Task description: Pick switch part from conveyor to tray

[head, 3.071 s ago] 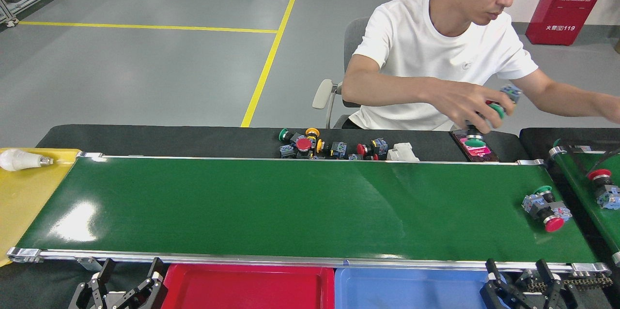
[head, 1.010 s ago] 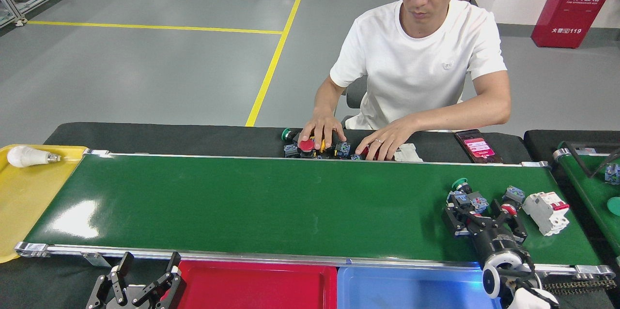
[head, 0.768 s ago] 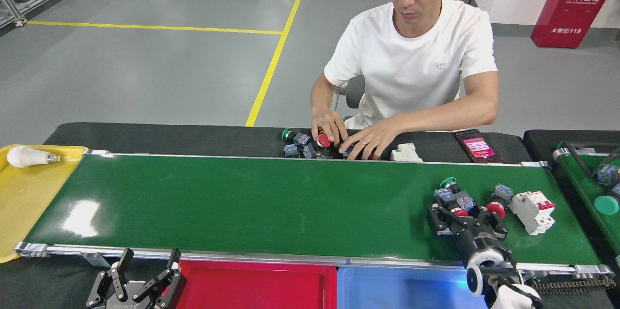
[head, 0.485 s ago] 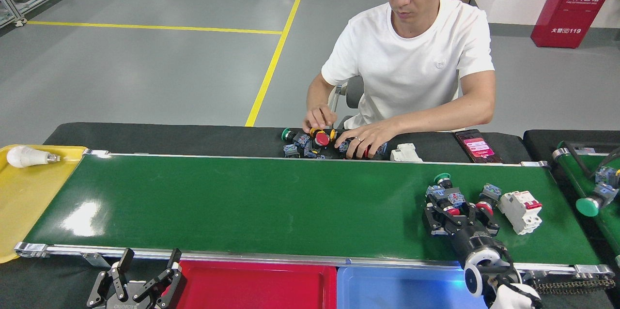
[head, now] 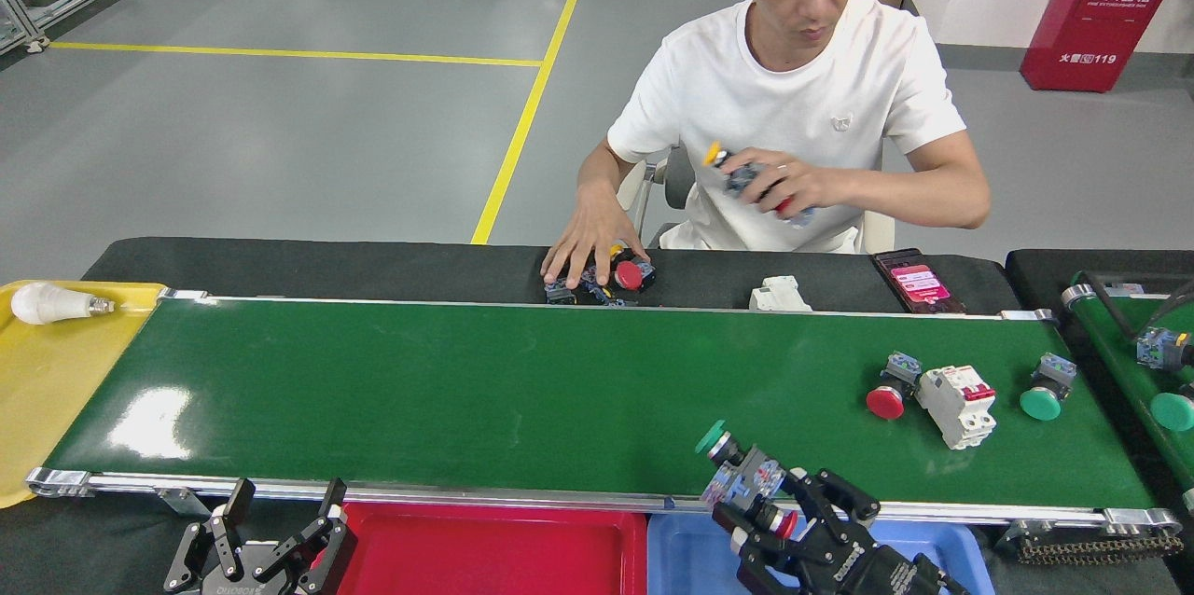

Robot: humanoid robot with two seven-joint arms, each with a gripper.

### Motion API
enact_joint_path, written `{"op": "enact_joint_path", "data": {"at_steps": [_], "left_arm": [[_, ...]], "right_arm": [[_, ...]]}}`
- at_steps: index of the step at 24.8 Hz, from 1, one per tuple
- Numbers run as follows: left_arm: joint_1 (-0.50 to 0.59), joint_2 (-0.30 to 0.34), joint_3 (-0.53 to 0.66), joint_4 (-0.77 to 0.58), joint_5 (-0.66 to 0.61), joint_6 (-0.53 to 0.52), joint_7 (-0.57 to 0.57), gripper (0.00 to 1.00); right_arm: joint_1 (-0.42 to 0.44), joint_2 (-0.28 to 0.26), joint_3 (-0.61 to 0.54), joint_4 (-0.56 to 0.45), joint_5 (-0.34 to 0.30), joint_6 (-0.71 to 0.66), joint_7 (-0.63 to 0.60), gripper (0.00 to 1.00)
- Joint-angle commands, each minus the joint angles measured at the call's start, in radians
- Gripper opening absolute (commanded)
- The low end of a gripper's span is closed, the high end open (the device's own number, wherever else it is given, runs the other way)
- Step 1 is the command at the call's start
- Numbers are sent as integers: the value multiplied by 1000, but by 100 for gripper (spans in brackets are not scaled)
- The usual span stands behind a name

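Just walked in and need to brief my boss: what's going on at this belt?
The robot's right gripper holds a green-capped switch part at the conveyor's near rail, above the blue tray, not yet over the red tray. The left gripper waits open. A person across the belt sorts more switches.

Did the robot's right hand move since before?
Yes. The right hand, shut on a switch, moved left and nearer, toward the red tray.
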Motion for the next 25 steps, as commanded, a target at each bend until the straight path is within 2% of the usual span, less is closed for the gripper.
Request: {"op": "enact_joint_path", "data": {"at_steps": [1, 4, 6, 7, 11, 14, 16, 21, 25], "left_arm": [[-5, 4, -1, -9, -1, 2, 3, 100], [-7, 4, -3, -9, -1, 0, 3, 100], [-7, 4, -3, -8, -3, 0, 3, 100], [-7, 4, -3, -8, -3, 2, 3, 100], [-5, 4, -1, -8, -3, 2, 3, 100], [-2, 4, -1, -8, -3, 2, 3, 100], [-1, 4, -1, -8, -3, 2, 3, 100], [4, 5, 2, -9, -1, 2, 3, 100], [6, 7, 2, -9, -1, 2, 3, 100]], "right_arm": [[-7, 26, 67, 2, 24, -34, -7, 62], [-7, 79, 120, 44, 116, -34, -2, 96], [-16, 125, 150, 87, 171, -34, -2, 96], [-21, 128, 150, 90, 180, -34, -2, 97], [-28, 121, 137, 45, 173, -34, -4, 97], [-27, 125, 28, -25, 173, -8, -2, 96], [-28, 133, -36, -62, 173, 82, -4, 96], [-11, 133, -177, -84, 174, 375, -19, 94], [58, 133, -321, -84, 173, 469, -79, 95]]}}
